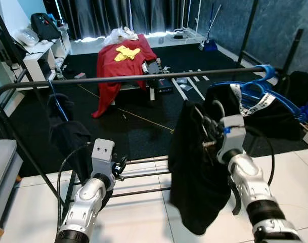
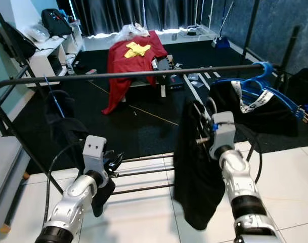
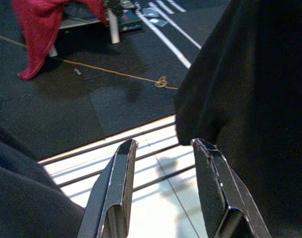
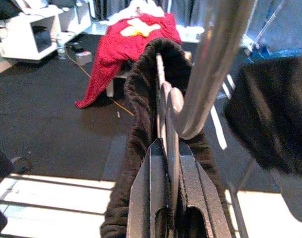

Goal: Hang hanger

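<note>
Right now the hanger [image 4: 163, 94], draped with a black garment [image 1: 196, 172], is pinched in the right gripper [image 1: 207, 132], fingers clenched on the hanger's neck just under its hook [image 4: 173, 101]. In the right wrist view the hook shows close in front of and above the fingers, and the clothes rail is out of view; cannot tell if hook and rail touch, and the hook does not look seated over the rail yet. In the head views the hanger sits just below the rail [image 1: 128, 77], near its right-hand end, between the rail's middle and the blue hangers [image 1: 265, 83] already hooked at the right end with a dark garment [image 1: 275, 116] on them.

Key relation: rail lies up and slightly ahead of the claw, hanger's long axis looks to run roughly across the rail line, garment hanging straight down from it. Likely next need is to lift the hook over the rail and lower it on; right arm is the nearer one and already holds it.

Left gripper [image 3: 163, 186] is lower, toward the rail's left half, fingers spread with nothing between them, pointed at the rack's bottom bars [image 3: 136, 166] and white tile floor [image 3: 155, 203]. Another dark garment [image 1: 68, 134] hangs near the rail's left end. Farther back on the black carpet [image 1: 138, 131], a red cloth [image 1: 121, 63] covers a low bench.
</note>
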Controlling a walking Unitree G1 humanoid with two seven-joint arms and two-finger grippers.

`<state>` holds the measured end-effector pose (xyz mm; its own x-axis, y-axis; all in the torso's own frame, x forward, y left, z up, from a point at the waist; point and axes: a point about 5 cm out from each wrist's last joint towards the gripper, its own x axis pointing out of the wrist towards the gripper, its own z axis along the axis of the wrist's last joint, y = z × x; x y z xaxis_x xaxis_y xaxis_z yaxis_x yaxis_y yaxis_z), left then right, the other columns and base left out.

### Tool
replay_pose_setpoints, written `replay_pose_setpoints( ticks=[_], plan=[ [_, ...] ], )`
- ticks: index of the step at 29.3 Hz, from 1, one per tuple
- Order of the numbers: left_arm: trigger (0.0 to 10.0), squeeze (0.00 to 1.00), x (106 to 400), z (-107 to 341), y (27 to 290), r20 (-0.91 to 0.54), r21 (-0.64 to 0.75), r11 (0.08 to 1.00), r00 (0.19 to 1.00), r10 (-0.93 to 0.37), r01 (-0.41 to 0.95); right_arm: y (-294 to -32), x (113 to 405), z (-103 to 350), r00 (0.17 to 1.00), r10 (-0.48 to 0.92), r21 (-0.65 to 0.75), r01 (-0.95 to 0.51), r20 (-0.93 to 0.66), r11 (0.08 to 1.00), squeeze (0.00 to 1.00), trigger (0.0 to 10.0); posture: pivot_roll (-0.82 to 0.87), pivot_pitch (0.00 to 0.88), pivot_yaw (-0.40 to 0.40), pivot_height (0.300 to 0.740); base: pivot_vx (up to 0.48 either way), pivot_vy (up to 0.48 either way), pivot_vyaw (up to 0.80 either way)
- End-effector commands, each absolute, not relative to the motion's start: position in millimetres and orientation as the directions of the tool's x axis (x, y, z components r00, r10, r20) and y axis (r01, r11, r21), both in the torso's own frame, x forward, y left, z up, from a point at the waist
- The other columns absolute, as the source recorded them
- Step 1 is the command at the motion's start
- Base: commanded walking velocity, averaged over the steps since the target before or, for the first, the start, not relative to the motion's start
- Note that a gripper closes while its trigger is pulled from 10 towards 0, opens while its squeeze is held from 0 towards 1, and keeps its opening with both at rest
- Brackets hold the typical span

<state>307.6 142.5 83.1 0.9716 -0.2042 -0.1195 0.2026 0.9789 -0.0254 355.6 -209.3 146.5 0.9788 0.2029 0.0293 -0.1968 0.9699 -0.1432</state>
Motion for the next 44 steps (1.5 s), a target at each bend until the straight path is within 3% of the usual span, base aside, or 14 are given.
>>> replay_pose_setpoints(
  ticks=[1, 18, 37, 44],
  plan=[
    [10.0, 0.00, 306, 81, 145, -0.130, -0.031, 0.980, 0.972, -0.197, 0.194, -201, 360, 166, 0.963, 0.245, -0.171, -0.225, 0.111, 0.959, 0.00, 10.0, -0.01, 0.021, 0.020, 0.740, 0.420, 0.000, 0.00],
    [10.0, 0.00, 306, 81, 144, -0.129, -0.030, 0.979, 0.971, -0.202, 0.200, -187, 365, 202, 0.921, 0.346, -0.206, -0.309, 0.178, 0.928, 0.00, 10.0, -0.01, 0.027, 0.019, 0.740, 0.414, 0.000, 0.00],
    [10.0, 0.00, 304, 79, 142, -0.132, -0.004, 0.975, 0.967, -0.219, 0.221, -180, 369, 190, 0.905, 0.420, -0.119, -0.424, -0.061, 0.898, 0.00, 10.0, -0.01, 0.023, 0.020, 0.740, 0.000, 0.000, 0.00],
    [10.0, 0.00, 302, 85, 134, -0.077, -0.017, 0.955, 0.952, -0.296, 0.295, -185, 371, 188, 0.916, 0.387, -0.043, -0.393, -0.105, 0.918, 0.00, 10.0, -0.01, 0.012, 0.022, 0.740, 0.000, 0.000, 0.00]
  ],
)
